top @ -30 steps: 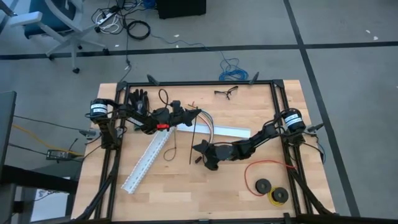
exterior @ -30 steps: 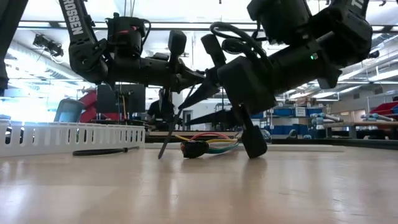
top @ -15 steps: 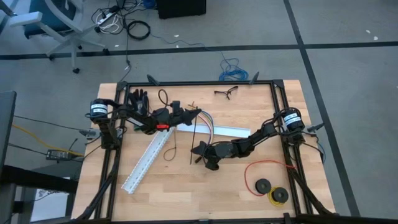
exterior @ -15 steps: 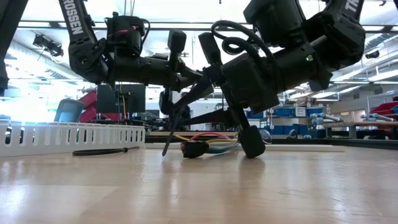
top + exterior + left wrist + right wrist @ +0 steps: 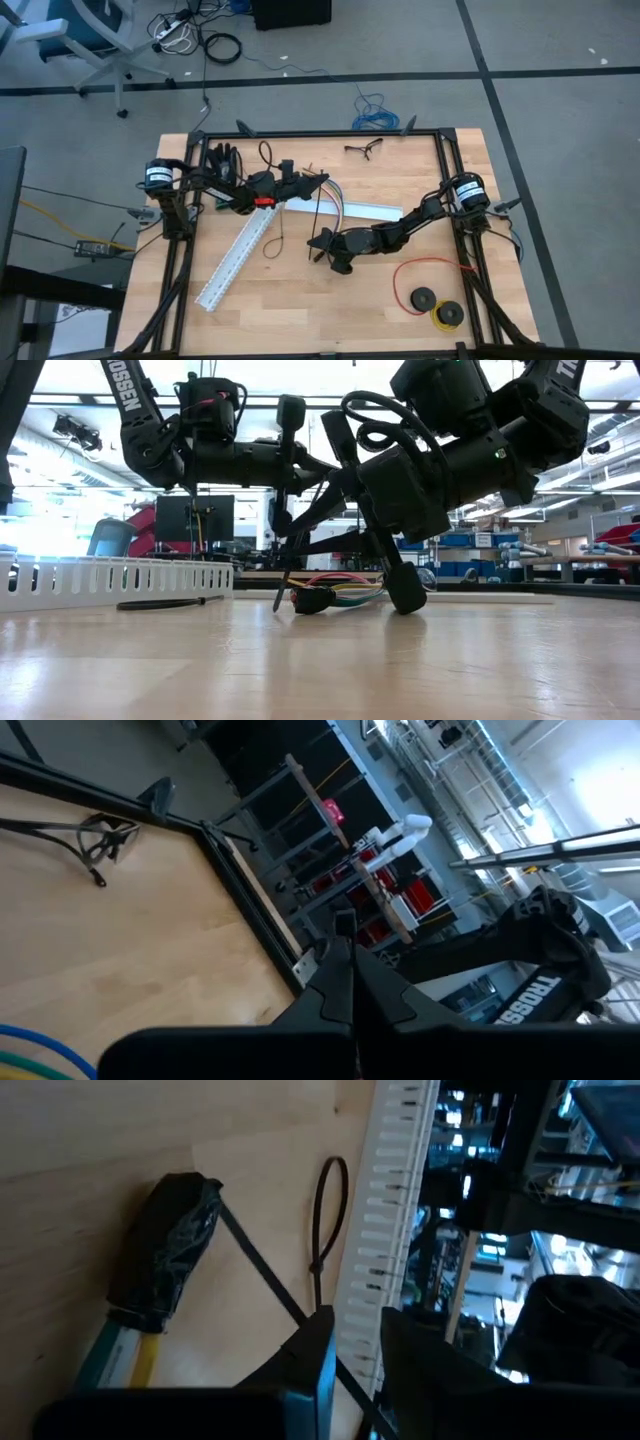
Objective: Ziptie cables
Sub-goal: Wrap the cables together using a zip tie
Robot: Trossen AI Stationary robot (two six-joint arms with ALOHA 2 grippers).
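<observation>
Left arm: it reaches from the table's left edge toward the middle, above the table top.
Left gripper (image 5: 318, 181): clenched, the two dark fingers (image 5: 345, 982) pressed together; it pinches the upper end of a black zip tie (image 5: 316, 218), well above the cables.
Black glove (image 5: 222, 160): lies on the wood at the rear left, beside the left arm.
Slotted channel (image 5: 238, 253): long and white, it runs slantwise on the left half of the table; in the low view it stands as a low white wall at the left (image 5: 110, 580).
Looped zip tie (image 5: 278, 240): black, flat on the wood just beside the channel, apart from both grippers.
Cables (image 5: 336, 206): a loose bundle of coloured wires in the table's middle, between the two grippers, lying on the wood; the dark plug (image 5: 165, 1250) is at the end near the right gripper.
Second white channel (image 5: 365, 211): lies crosswise behind the cables.
Right gripper (image 5: 322, 243): low over the table just beside the plug; the zip tie's lower part passes between its fingers (image 5: 310, 1350), but I cannot tell if they grip it.
Way mostly clear: in the low view the right gripper covers only the right end of the bundle.
Glasses (image 5: 364, 149): dark, at the rear edge.
Red wire loop (image 5: 425, 274): at the front right, with black spools (image 5: 435, 305) next to it.
</observation>
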